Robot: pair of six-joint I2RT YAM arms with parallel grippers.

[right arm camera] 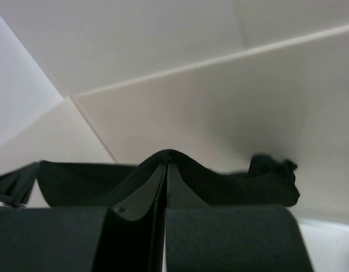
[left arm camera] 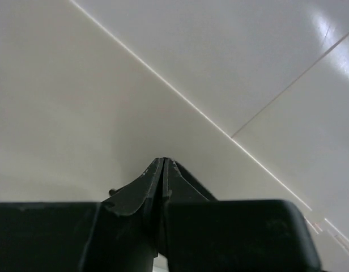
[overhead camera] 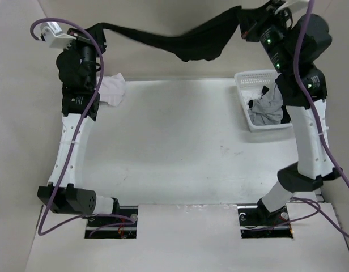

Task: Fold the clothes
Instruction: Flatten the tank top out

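Black fabric, a soft, light top point(overhead camera: 191, 46), hangs stretched across the upper part of the top view and sags in the middle above the far edge of the table point(overhead camera: 180, 147). Both the left claw point(overhead camera: 98, 31) and the right claw point(overhead camera: 243, 26) are pressed together, each pinching one end of it. It looks limp and likely to bunch, so corners or hems seem the best holds. Open room lies mid-table, between a white cloth point(overhead camera: 113, 90) at upper left and a basket point(overhead camera: 246, 79) holding grey cloth point(overhead camera: 266, 110) at right.
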